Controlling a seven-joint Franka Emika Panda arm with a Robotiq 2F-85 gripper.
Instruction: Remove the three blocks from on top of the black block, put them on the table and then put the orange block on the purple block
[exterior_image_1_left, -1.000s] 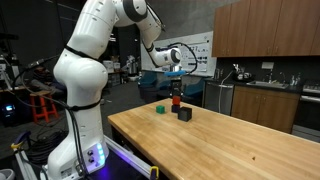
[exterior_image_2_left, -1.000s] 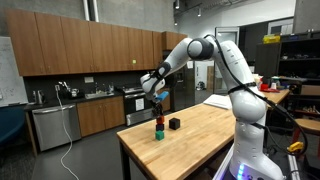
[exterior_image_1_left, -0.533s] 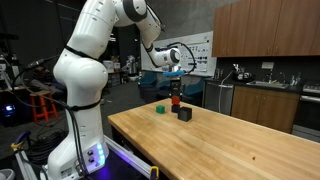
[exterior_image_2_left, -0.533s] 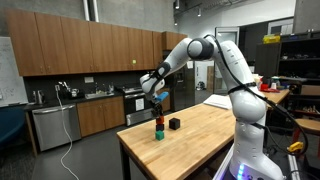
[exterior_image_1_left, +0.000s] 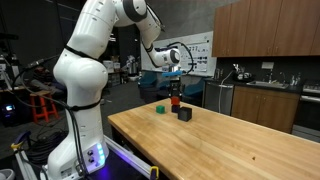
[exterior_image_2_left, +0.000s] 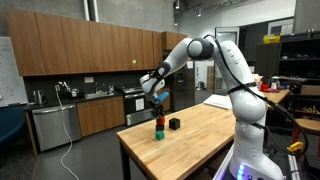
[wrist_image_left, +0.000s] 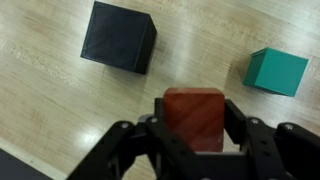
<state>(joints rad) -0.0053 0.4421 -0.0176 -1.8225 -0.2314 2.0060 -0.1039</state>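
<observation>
My gripper (wrist_image_left: 194, 128) is shut on the orange block (wrist_image_left: 194, 112), with a finger against each side. In both exterior views the orange block (exterior_image_1_left: 176, 99) (exterior_image_2_left: 158, 120) sits on top of the small dark purple block (exterior_image_1_left: 176, 106) (exterior_image_2_left: 158, 127), which stands on the table (exterior_image_1_left: 230, 145). The purple block is hidden under the orange one in the wrist view. The green block (wrist_image_left: 278, 71) (exterior_image_1_left: 160, 108) lies on the table beside the stack. The larger black block (wrist_image_left: 120, 37) (exterior_image_1_left: 185, 114) (exterior_image_2_left: 174, 124) stands alone on the table, with nothing on it.
All the blocks sit near one end of the wooden table (exterior_image_2_left: 200, 135), close to its edge. Kitchen cabinets and a counter (exterior_image_1_left: 262, 95) stand beyond the table. The robot base (exterior_image_1_left: 80, 140) is beside the table.
</observation>
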